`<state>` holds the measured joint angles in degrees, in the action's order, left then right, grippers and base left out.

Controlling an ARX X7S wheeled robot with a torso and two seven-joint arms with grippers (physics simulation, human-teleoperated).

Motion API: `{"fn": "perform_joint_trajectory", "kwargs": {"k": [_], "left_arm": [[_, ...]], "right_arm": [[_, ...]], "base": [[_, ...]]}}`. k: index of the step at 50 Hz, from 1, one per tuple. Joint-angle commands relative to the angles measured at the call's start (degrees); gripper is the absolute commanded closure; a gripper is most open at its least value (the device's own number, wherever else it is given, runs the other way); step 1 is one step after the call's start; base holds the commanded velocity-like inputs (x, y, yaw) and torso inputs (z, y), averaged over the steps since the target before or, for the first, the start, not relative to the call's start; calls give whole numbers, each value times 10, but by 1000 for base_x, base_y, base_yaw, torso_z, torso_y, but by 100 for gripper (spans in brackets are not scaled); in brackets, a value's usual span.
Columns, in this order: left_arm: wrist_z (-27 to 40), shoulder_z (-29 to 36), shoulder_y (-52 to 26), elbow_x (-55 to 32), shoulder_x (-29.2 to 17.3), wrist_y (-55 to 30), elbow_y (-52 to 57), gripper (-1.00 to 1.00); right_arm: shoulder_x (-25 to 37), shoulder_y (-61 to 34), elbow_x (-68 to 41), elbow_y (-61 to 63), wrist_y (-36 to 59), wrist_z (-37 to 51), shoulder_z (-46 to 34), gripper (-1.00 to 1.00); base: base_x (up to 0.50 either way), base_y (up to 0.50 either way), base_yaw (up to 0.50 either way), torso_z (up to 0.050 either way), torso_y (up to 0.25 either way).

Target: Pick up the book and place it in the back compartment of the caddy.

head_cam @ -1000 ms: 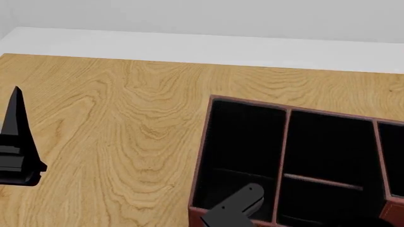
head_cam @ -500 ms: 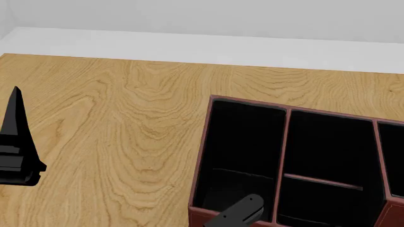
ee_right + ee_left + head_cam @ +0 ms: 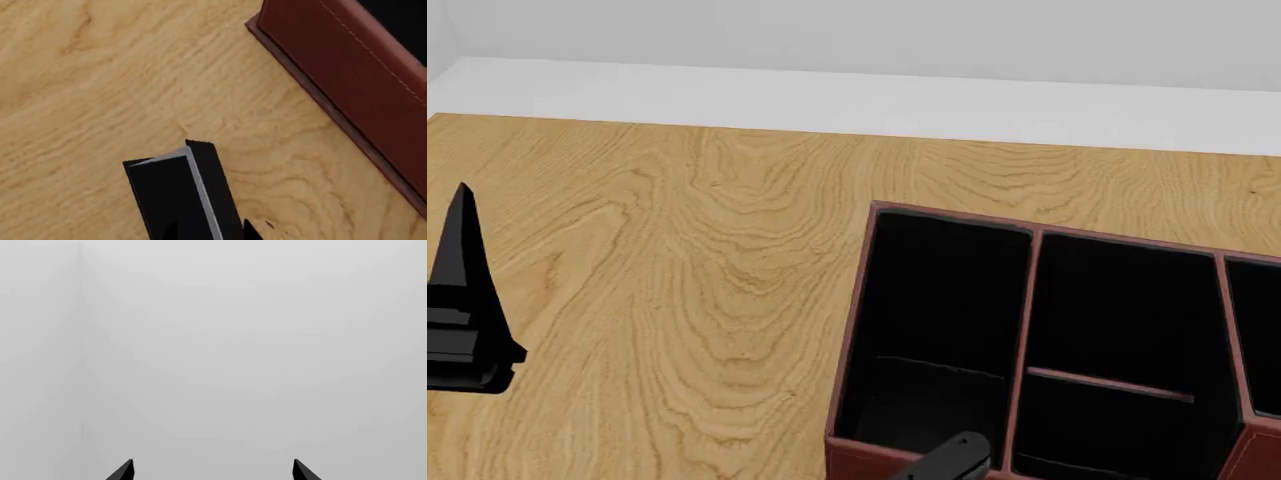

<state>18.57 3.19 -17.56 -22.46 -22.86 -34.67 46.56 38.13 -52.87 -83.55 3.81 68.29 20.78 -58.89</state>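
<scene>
Wood table (image 3: 80, 75) | book (image 3: 177, 195) cut off, right jaws grip unclear | left jaws wide

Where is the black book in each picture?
Left wrist view: not there, only a grey wall.
Head view: cannot tell; only a black part pokes up by the caddy's near edge.
Right wrist view: the thin black hardcover book with white page edges is low in the middle, over the wooden table.
Shared landmark: the dark red-brown rectangular caddy.

The left gripper (image 3: 212, 471) shows only two black fingertips (image 3: 124, 471), set well apart, before a plain grey wall (image 3: 233, 340).
</scene>
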Motion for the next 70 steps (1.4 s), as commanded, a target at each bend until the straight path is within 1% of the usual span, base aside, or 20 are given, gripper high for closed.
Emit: {"fn": "perform_joint_trajectory", "kwargs": {"k": [1,9,16,17,26,31,41,47,51,55,59,68,70], "left_arm": [[3,0,0,-2,-2,1,-1,-100],[4,3,1,-1,-2,3,-2,-100],[6,-2,0,-6,-4,0,2,-100],[7,-3,-1,-8,-4,-1,3,-100],[9,-8,-1,-12,-6,0,3,-100],[8,-4,-1,-10,-6,4,-1,-100],[10,-2,-3,-11,-6,5,-3,-100],[13,1,-8,-4,-2,15,-16,-100],[12,8,-16,1,1,19,-28,-100],[5,18,-17,9,5,40,-47,-100],[-1,5,-19,-8,12,53,-52,-100],[3,1,-24,-4,13,60,-68,-100],[1,3,-22,-5,13,63,-72,-100]], "right_arm": [[-5,6,-2,-23,1,-2,-9,100],[-6,-2,-13,-13,11,8,-9,100],[-1,-30,-18,79,16,35,1,100],[-2,-33,-38,74,21,52,5,100],[2,-51,-59,115,41,71,2,100],[13,-70,-103,149,58,101,8,100],[27,-116,-165,171,87,143,7,100],[41,-152,-177,190,104,134,16,100],[53,-196,-221,193,121,150,17,100],[63,-221,-214,203,137,136,26,100],[71,-256,-235,198,150,136,27,100],[83,-354,-294,175,186,135,16,100],[88,-371,-291,169,195,126,17,100]], "base": [[0,0,0,0,0],[0,0,0,0,0],[0,0,0,0,0],[0,0,0,0,0],[0,0,0,0,0],[0,0,0,0,0],[0,0,0,0,0],[0,0,0,0,0],[0,0,0,0,0],[0,0,0,0,0],[0,0,0,0,2],[0,0,0,0,1],[0,0,0,0,0]]}}
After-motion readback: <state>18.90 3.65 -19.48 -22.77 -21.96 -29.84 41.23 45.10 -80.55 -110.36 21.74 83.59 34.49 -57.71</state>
